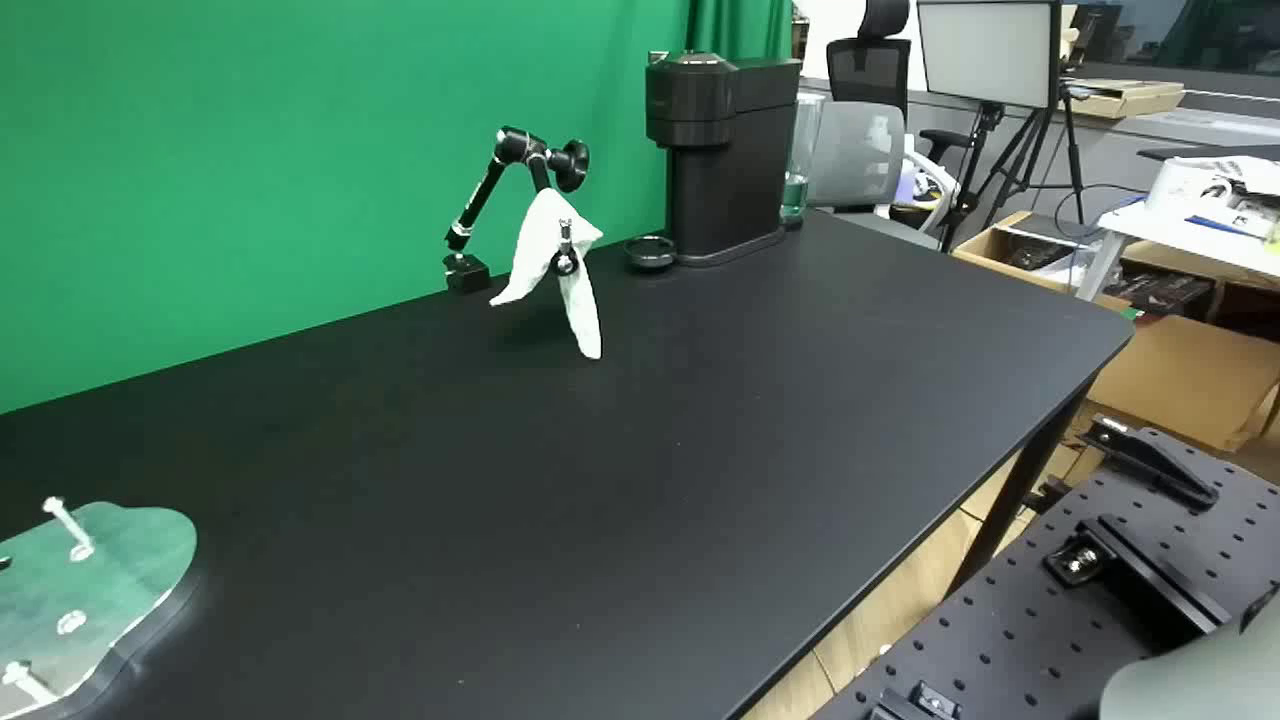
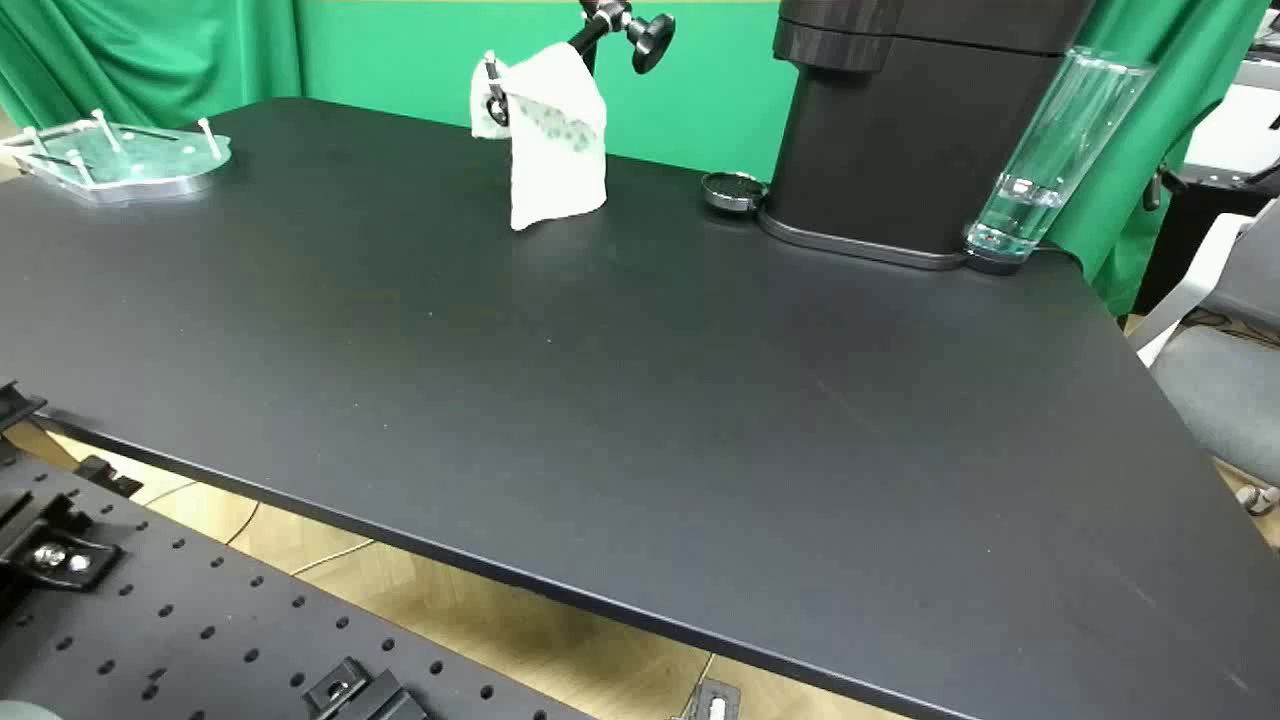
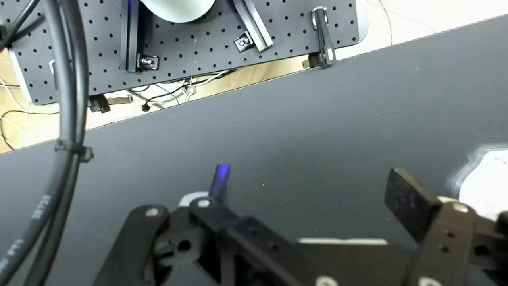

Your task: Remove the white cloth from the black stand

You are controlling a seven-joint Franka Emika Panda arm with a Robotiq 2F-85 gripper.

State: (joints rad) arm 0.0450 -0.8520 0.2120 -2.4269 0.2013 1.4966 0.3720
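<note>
A white cloth (image 1: 537, 235) hangs draped over the black stand (image 1: 520, 147), a jointed arm on a small base at the far edge of the black table. In an exterior view the cloth (image 2: 560, 150) hangs in a long fold, with the stand's black knob (image 2: 650, 42) behind it to the right. A small dark clip-like end pokes out at the cloth. My gripper (image 3: 309, 183) shows only in the wrist view. Its fingers are wide apart with nothing between them, above bare black table. The cloth and the stand are out of the wrist view.
A black coffee machine (image 1: 720, 160) with a clear water tank (image 1: 803, 150) stands right of the cloth. A small round dish (image 1: 651, 252) lies between them. A clear board with pegs (image 1: 130, 550) lies at the table's left. A perforated mounting plate (image 3: 190, 51) adjoins the table.
</note>
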